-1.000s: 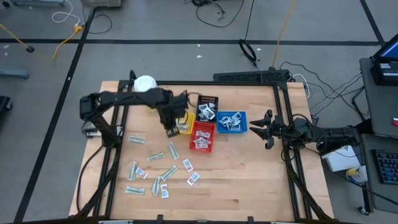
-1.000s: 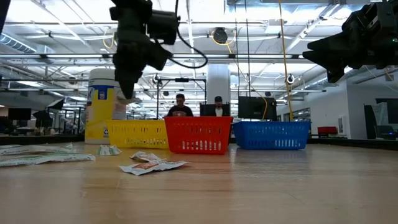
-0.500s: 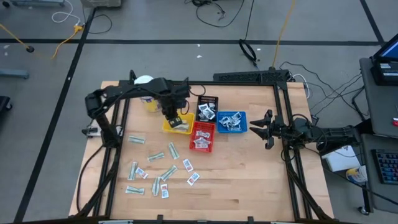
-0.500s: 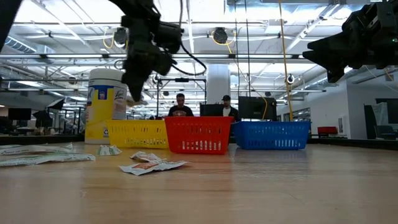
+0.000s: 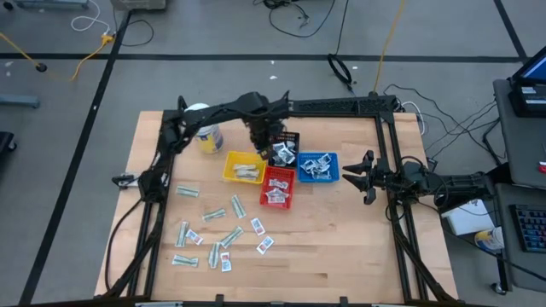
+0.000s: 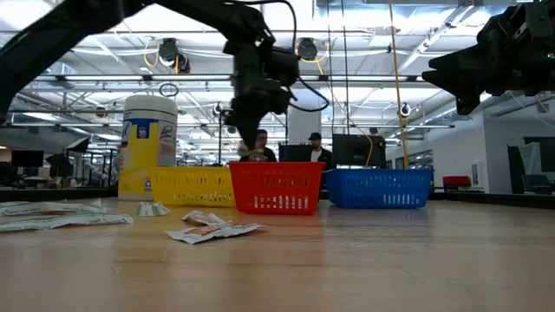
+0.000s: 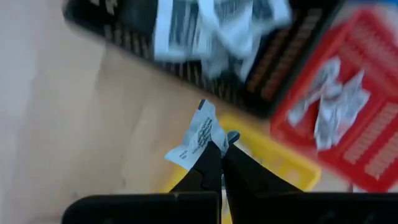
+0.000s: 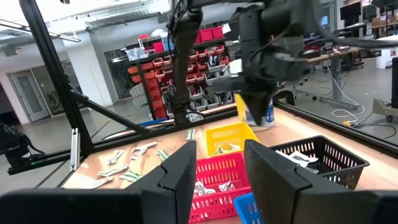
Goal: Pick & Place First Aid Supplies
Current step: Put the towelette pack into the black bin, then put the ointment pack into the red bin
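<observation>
Partway sorted: left gripper (image 7: 219, 149) clamped on a white packet (image 7: 194, 138) near the black tray (image 5: 286, 147); four trays part-filled; about a dozen loose packets (image 5: 215, 236) remain on the worktop (image 5: 341, 239); right gripper (image 5: 357, 176) idle, half-open, empty

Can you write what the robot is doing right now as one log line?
left hand: shut on white packet | near: black tray | right hand: waiting at table's right side

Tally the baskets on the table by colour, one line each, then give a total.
Yellow basket: 1
Red basket: 1
Blue basket: 1
Black basket: 1
Total: 4
</observation>
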{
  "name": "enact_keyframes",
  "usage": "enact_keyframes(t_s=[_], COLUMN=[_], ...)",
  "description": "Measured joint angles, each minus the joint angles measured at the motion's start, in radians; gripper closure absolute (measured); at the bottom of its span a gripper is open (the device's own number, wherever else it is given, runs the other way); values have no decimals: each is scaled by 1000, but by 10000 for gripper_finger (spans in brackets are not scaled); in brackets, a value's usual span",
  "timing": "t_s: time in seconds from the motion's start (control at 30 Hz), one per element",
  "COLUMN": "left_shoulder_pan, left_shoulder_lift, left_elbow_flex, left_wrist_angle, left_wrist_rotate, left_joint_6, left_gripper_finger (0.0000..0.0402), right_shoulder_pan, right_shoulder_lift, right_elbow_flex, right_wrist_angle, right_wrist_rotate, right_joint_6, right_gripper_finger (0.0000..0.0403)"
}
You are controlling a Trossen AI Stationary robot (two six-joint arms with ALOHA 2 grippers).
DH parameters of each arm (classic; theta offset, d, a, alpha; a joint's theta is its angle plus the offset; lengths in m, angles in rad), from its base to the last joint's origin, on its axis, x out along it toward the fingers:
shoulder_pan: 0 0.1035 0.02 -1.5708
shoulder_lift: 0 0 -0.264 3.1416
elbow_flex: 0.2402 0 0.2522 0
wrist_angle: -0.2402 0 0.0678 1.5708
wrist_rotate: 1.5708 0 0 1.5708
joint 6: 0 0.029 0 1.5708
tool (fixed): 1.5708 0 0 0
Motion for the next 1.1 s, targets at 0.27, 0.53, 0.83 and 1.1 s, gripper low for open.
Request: enact_keyframes(t_s=[0.27,0.53,0.83,1.1], left_shoulder_pan=[1,-1,-10,-5], left_shoulder_lift=[98,103,106,104], left_elbow_flex=[207,135,35,36], left_wrist_angle=[82,265,342,361], left_wrist_rotate=[-11,-48,-45,45], left_joint_6=[-22,-36,-34,-7], left_gripper_finger=[400,401,383,261], right_shoulder_pan=[0,0,0,0], right_shoulder_lift=[0,0,0,0], right_elbow_flex=[0,0,0,0], right_wrist_angle=[0,0,0,0], right_wrist_rotate=[0,0,0,0], right_joint_6=[0,0,0,0], right_gripper_finger=[273,273,273,273])
